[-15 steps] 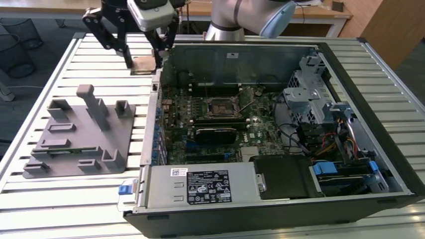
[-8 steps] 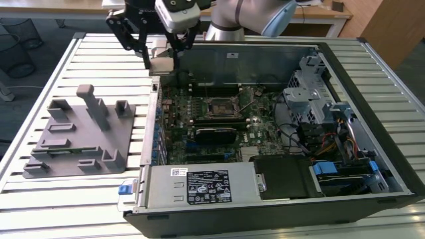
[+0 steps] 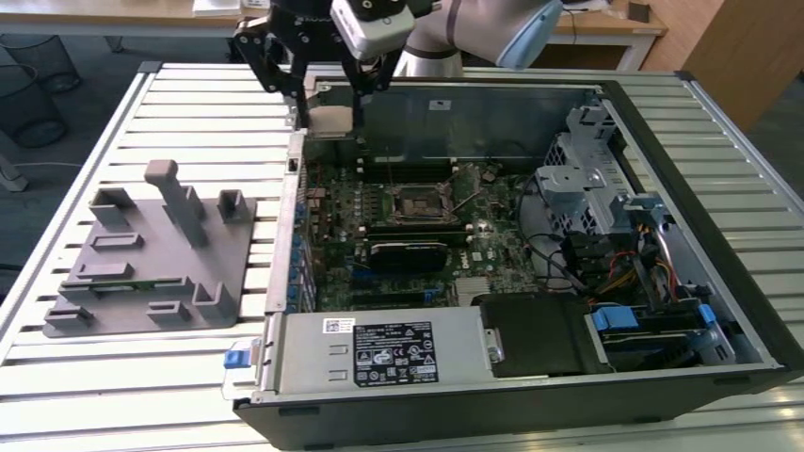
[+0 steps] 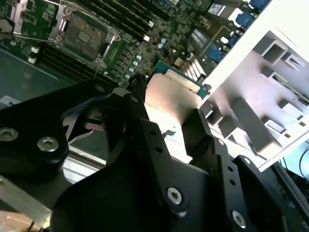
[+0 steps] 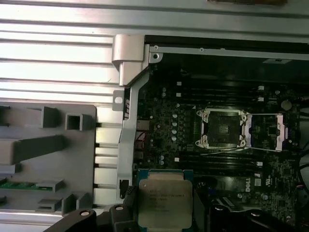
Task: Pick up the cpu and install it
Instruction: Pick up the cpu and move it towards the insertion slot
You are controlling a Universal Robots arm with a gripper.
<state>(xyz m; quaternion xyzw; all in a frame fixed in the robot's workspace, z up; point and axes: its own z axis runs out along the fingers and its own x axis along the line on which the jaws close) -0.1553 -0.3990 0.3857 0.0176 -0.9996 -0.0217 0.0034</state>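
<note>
- One step of two looked done to me: the cpu (image 3: 329, 122) was off the grey holder tray (image 3: 151, 254) and up in the air, so I counted your pick-up as finished.
- Your gripper (image 3: 329, 115) had its fingers clamped on two opposite edges of the cpu (image 5: 164, 198), whose metal top faced the camera in the first wrist view.
- Seen from the socket (image 3: 415, 202), the cpu hung higher and well apart, out towards the tray side, near the wall of the computer case (image 3: 503, 118) rather than over the socket.
- The socket (image 5: 221, 128) itself lay bare, with nothing seated in it.
- The tray (image 5: 43, 145) sat outside the case, farther from the socket than the cpu was.
- As I judged it, the whole install was left: the cpu (image 4: 176, 94) was neither lined up above the socket (image 4: 84, 34) nor touching it, and your grip on it had not been let go.
</note>
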